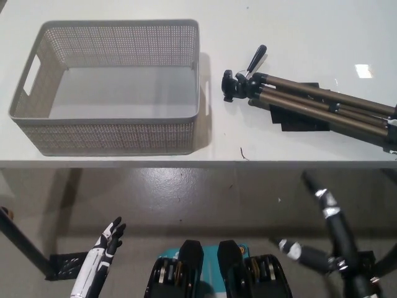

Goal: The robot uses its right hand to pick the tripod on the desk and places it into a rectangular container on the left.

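A folded tripod (310,102) lay on the right side of the white tabletop (124,9), its long axis running from centre toward the right edge of the view and dipping slightly nearer the robot at that end. The black head (231,84) pointed left, toward the basket (105,133), with a black handle (254,61) angled up and away from it. The bronze-coloured legs were bundled together and ran off to the right, their far ends cut by the picture's edge. A flat black piece (301,121) showed under the legs.

The grey perforated basket stood on the left side of the tabletop, rectangular, open at the top, with a cut-out grip in its left wall. Tripod and basket sat apart, a strip of bare tabletop between the head and the basket's right wall.

Neither hand touched anything. The white left hand (105,243) hung below the front edge of the tabletop at lower left, fingers spread and holding nothing. The black right hand (322,198) rose at lower right, also short of the tabletop and below the tripod's legs; whether its fingers were spread or closed could not be told from this angle.

The grey floor (186,192) showed beneath the front edge of the tabletop.
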Controlling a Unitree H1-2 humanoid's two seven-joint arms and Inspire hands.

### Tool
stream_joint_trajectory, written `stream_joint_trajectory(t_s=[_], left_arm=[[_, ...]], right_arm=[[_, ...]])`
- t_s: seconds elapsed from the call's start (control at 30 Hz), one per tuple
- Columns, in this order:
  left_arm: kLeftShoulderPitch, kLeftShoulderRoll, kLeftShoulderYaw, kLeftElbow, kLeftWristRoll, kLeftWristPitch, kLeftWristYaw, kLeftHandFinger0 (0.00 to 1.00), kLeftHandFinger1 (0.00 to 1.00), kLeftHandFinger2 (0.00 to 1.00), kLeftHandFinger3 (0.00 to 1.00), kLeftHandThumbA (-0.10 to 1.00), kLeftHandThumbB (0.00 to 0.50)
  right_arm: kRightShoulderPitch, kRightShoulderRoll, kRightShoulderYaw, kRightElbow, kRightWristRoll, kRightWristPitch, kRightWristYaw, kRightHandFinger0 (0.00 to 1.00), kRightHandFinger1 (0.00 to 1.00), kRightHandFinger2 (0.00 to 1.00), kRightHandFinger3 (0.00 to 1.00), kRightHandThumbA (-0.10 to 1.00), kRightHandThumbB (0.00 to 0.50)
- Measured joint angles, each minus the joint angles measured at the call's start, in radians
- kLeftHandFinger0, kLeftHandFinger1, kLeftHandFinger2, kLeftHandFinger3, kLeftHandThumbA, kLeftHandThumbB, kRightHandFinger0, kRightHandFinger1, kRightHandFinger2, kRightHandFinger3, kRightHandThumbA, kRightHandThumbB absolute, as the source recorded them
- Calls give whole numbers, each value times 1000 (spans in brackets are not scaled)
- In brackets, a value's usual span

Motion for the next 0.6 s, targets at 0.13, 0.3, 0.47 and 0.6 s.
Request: stream_joint_trajectory(t_s=[0.13, 0.3, 0.47, 0.6], left_arm=[[0, 0, 0, 0, 1, 0, 0, 1000, 1000, 1000, 1000, 1000, 177], [35, -2, -5, -3, 2, -1, 0, 1000, 1000, 1000, 1000, 1000, 186], [66, -1, -6, -1, 3, -2, 0, 1000, 1000, 1000, 1000, 1000, 183], [67, -2, -7, -1, 4, -3, 0, 1000, 1000, 1000, 1000, 1000, 188]], right_arm=[[-108, -64, -52, -129, -45, 70, 14, 1000, 1000, 1000, 1000, 1000, 387], [-330, -148, -70, -160, -111, 178, 43, 1000, 1000, 1000, 1000, 964, 398], [-557, -190, -51, -30, -147, 265, 76, 1000, 1000, 1000, 1000, 1000, 402], [-721, -198, -4, 154, -176, 327, 103, 1000, 1000, 1000, 1000, 1000, 414]])
